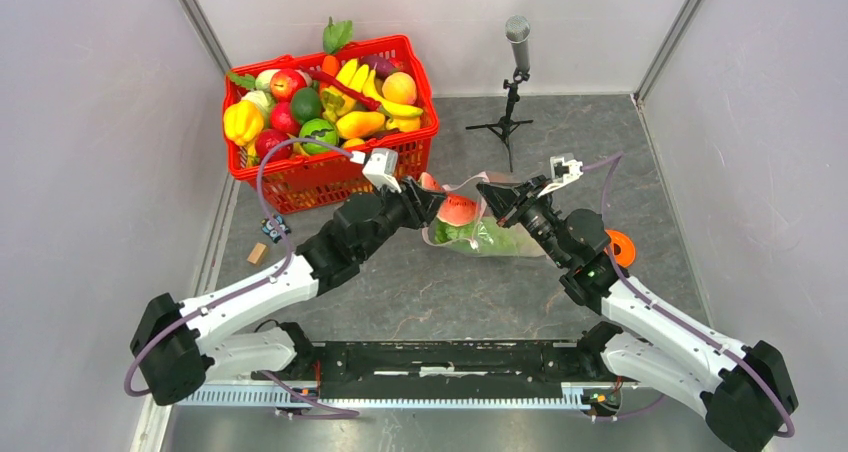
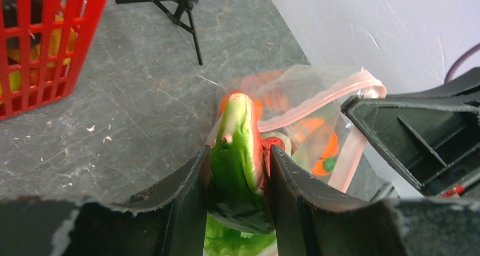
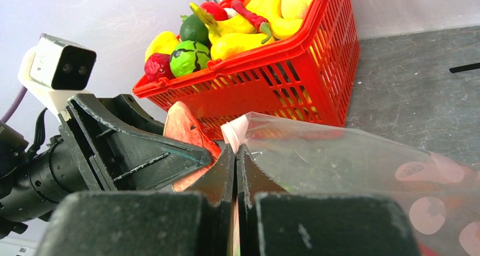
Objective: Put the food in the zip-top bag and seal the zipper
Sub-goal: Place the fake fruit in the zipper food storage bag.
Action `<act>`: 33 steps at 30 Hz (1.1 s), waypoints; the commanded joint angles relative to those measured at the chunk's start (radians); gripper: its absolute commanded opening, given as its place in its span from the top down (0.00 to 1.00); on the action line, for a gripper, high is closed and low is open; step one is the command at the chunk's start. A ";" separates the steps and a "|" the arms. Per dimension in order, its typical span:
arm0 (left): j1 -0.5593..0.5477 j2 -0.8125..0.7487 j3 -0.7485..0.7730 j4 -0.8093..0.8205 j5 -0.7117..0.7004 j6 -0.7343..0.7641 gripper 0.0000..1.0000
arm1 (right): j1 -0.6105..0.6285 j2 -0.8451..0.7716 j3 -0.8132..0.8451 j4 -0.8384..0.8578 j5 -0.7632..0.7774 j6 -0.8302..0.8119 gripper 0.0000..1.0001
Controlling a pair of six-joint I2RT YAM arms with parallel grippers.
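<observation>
Two grippers meet just past the middle of the table, and we take them from the nearer side outward. The left gripper clamps the watermelon slice across its flat faces, green rind toward the wrist camera and its tip pointing at the bag's mouth. We judge the slice light, rigid and smooth. A wedge like this could slip out of the jaws, so a hold low on the broad faces suits it.

Just beyond, the zip-top bag lies on the table between the two arms, its mouth lifted. The right gripper has its fingers pressed together on the bag's rim, pinching the film right at the zipper. We expect the film to be thin, limp and slippery. The strip looks like the only firm part and the sensible place to grip for holding the mouth open or for sealing. Through the clear plastic we see the cabbage and something orange already inside.

Further back stands the red basket, heaped with more toy produce. A microphone stand is by the rear wall.
</observation>
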 commanded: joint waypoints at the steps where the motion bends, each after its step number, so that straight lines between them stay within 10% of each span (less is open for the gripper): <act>1: -0.027 0.014 0.018 0.137 -0.159 0.004 0.80 | 0.002 -0.001 0.009 0.076 -0.013 0.013 1.00; 13: -0.074 0.150 0.090 0.188 -0.080 -0.004 0.57 | 0.001 0.004 0.006 0.085 -0.015 0.014 1.00; 20: -0.075 0.103 0.099 0.125 -0.080 0.066 0.17 | 0.001 -0.005 0.003 0.075 -0.003 0.006 1.00; 33: -0.075 0.017 0.120 -0.120 0.131 0.168 0.40 | 0.001 -0.018 -0.008 0.074 0.007 0.009 1.00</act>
